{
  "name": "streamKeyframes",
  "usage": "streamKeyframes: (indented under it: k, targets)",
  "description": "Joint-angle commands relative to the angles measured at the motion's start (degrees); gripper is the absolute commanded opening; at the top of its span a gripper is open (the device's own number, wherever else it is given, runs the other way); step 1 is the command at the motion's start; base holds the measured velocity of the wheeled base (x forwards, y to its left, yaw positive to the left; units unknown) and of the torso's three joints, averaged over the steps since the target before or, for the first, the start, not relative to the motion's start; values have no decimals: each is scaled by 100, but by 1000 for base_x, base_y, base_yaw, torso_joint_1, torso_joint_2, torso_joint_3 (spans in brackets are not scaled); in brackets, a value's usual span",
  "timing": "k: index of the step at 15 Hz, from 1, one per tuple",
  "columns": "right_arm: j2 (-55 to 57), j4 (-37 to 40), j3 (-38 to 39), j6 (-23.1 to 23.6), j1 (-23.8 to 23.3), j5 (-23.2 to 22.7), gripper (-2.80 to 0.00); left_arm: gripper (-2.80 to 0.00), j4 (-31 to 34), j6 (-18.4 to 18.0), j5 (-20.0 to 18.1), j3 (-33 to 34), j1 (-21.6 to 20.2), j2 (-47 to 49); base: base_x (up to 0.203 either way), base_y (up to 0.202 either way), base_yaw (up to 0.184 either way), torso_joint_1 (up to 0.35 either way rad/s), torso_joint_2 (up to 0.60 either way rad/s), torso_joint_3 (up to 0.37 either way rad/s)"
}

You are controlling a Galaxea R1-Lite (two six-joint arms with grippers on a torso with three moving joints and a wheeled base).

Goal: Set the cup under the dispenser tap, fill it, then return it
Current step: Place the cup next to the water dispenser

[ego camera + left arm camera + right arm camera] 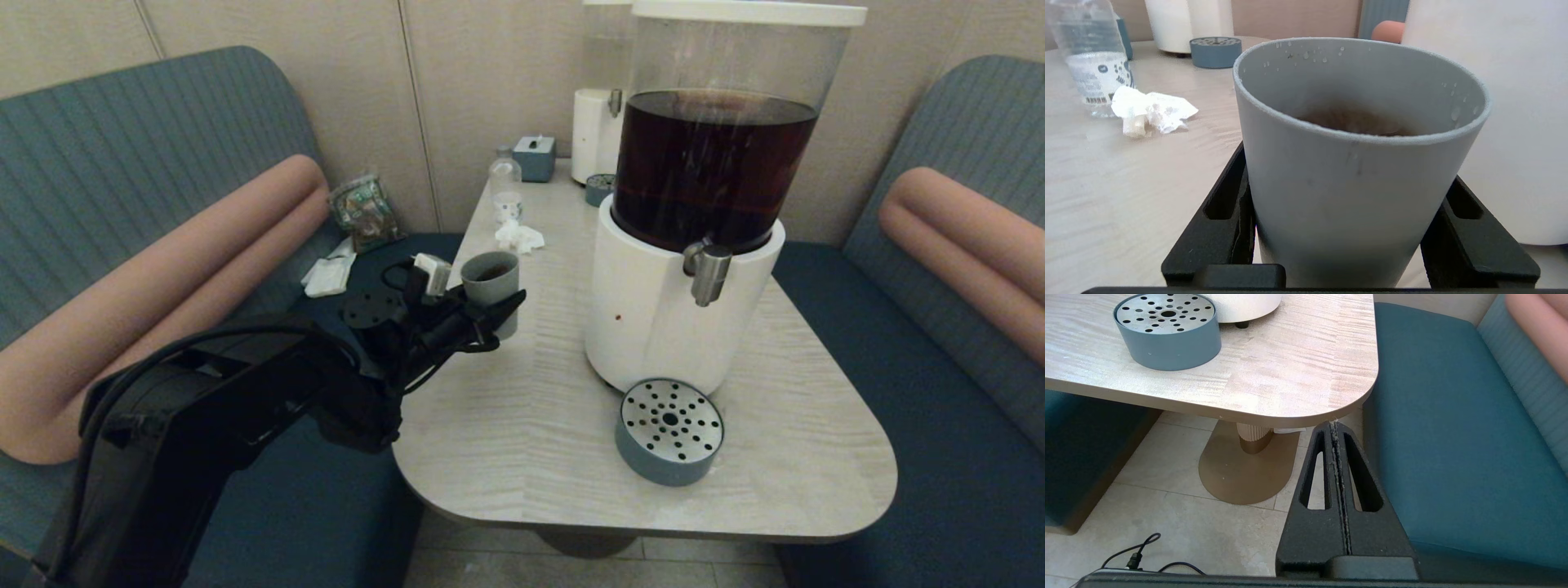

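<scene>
The left gripper point(500, 314) clamps the cup point(491, 279) between its 2 black fingers point(1220, 204) near the table's point(522, 425) left edge, well apart from the dispenser tap point(707, 273). The grey-blue tumbler stands upright in the grip, droplets beading on its inner wall and dark brown liquid pooled low inside; from the head view it is hard to tell whether its base touches the tabletop or hangs just above it. The brushed-steel tap juts from the white base of the large dispenser point(653, 318), whose clear tank holds dark brown liquid. The round drip tray point(669, 431), blue-grey with a perforated steel top, sits on the table in front of the dispenser, just beside its base. Farther back on the left side of the table lie a crumpled white tissue point(519, 237) and a small clear bottle point(504, 184), with a second, paler dispenser point(596, 135) against the wall. The right gripper point(1336, 428) is parked below the table's near right corner, beside the teal bench seat point(1453, 437), its 2 fingers pressed together on nothing
</scene>
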State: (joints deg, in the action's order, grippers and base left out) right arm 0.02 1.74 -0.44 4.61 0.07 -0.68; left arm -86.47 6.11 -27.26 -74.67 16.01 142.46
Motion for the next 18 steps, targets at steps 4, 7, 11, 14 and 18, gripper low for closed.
streamKeyframes:
  k: [4,7,11,14,18]
  targets:
    - [-11,1,0,5,1,-2,-280,-280,-46,4,-8,-362,-80,466,0,0,0,0,0,0]
    - [-11,1,0,5,1,-2,-280,-280,-63,4,-8,-391,-115,572,0,0,0,0,0,0]
    - [-11,1,0,5,1,-2,-280,-280,-72,-4,-8,-382,-124,625,0,0,0,0,0,0]
    - [-11,1,0,5,1,-2,-280,-280,-63,-4,54,-382,-116,625,0,0,0,0,0,0]
    - [-11,1,0,5,1,-2,-280,-280,-63,-13,54,-329,-115,608,0,0,0,0,0,0]
